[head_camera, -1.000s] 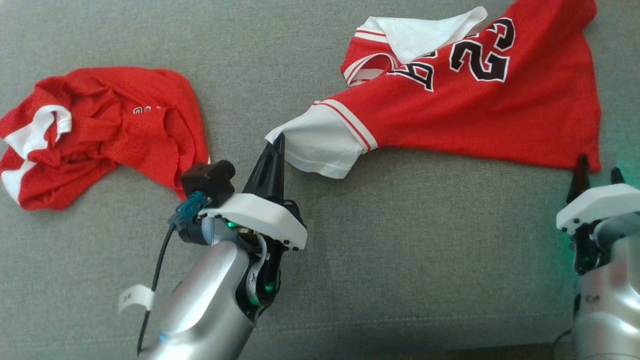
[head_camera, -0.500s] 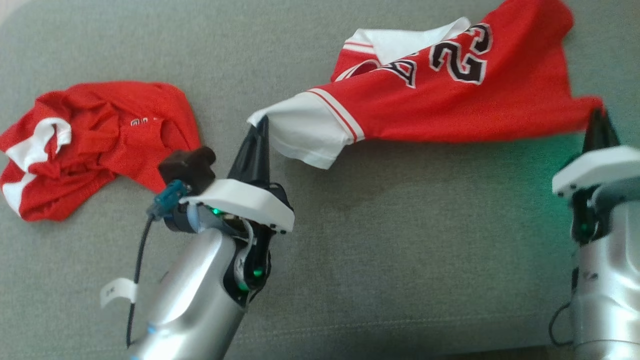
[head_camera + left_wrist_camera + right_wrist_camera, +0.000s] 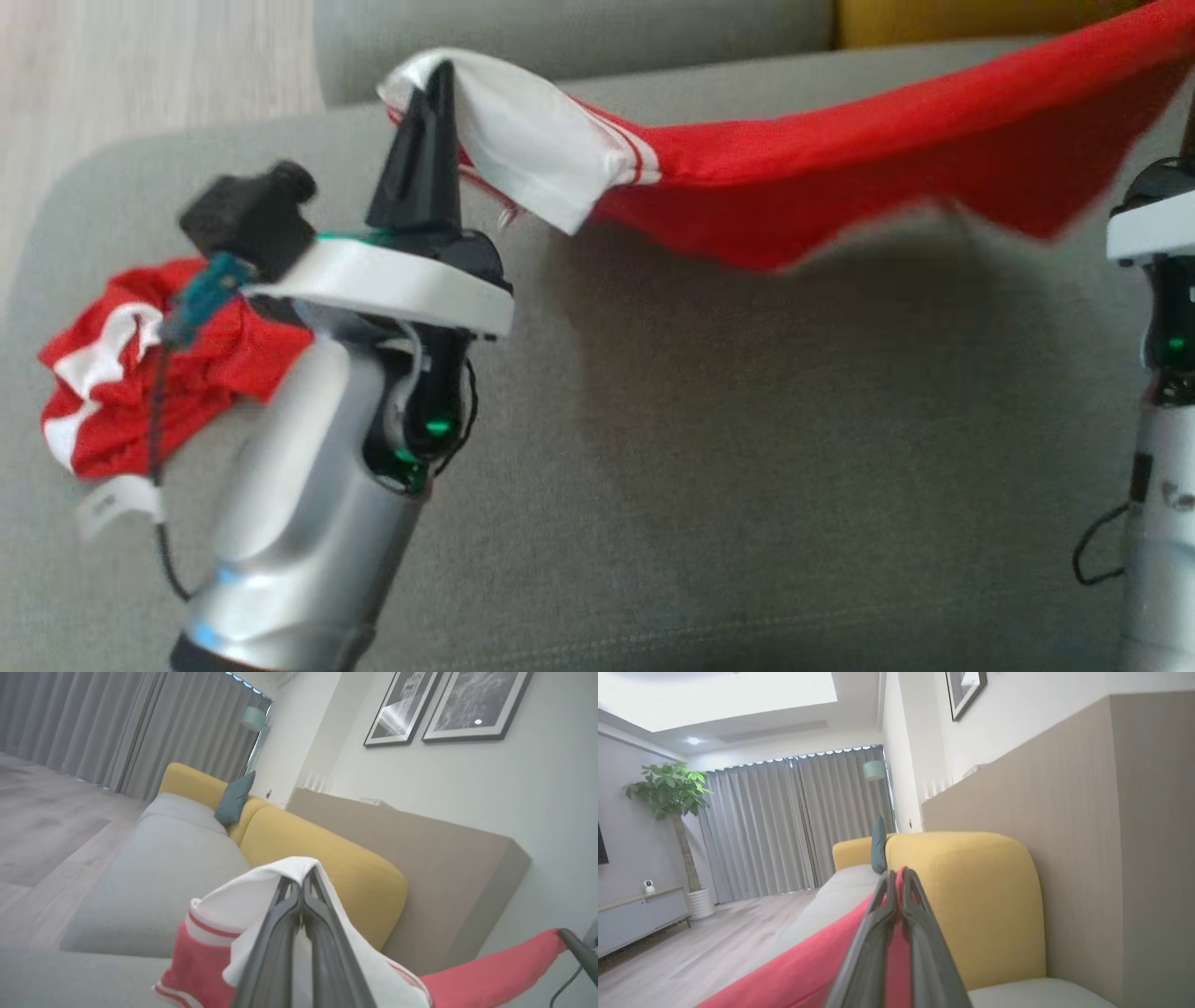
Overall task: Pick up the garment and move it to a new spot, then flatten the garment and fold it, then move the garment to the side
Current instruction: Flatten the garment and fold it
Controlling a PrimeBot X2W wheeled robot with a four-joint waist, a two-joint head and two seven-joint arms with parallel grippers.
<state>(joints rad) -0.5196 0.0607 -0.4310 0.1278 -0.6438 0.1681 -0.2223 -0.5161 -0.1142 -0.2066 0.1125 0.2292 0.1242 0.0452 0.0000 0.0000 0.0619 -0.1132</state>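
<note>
Garment (image 3: 840, 159): thin red jersey cloth, one white sleeve, narrow red-and-white striping at the colour join. Hangs clear of the grey sofa seat (image 3: 747, 420), stretched between both arms as a long, shallow, sagging band across the top of the head view. Dips in soft scallops along the lower edge, slightly blurred. Throws a dim shadow on the fine woven upholstery below.

Left gripper (image 3: 437, 84): two long dark tapering fingers pressed together into a narrow wedge, clamped on the white sleeve. Wears that cloth draped in loose folds over and around the tips. Looks the same from the left wrist: fingers meeting at a point, white fabric pinched between and spilling down either side.

Right gripper (image 3: 896, 873): closed tight as well, nipping the red far end of the cloth, with a taut diagonal strip of red leading away from the tips.

At the left of the seat: a second red garment (image 3: 103, 401) with white patches, crumpled into a rumpled heap on the cushion, partly behind the glossy silver forearm (image 3: 299, 504).

Beyond: rounded mustard-yellow backrests (image 3: 327, 858), a teal pillow (image 3: 233, 798), pale plank floor (image 3: 140, 65), pleated grey curtains (image 3: 784, 821).
</note>
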